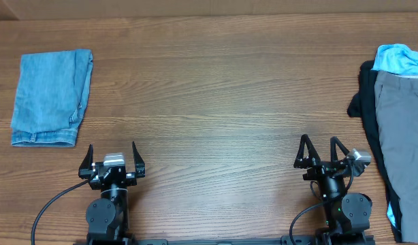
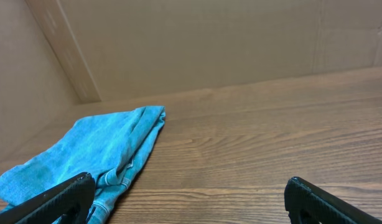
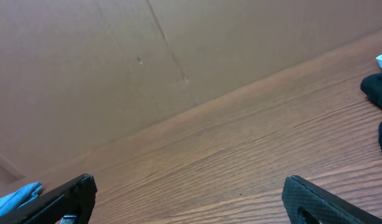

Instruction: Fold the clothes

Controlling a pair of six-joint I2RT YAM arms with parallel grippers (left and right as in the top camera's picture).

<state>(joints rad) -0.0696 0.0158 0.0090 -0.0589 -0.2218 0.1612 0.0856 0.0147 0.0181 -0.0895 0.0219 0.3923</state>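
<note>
Both the left gripper point(image 1: 112, 147) and the right gripper point(image 1: 319, 140) stand spread and empty near 8 and 4 o'clock, while the grey shorts point(image 1: 399, 129) lie at 3 o'clock, partly out of view, atop a black garment point(image 1: 367, 102), so a deep pinch there risks dragging both layers out together.
</note>
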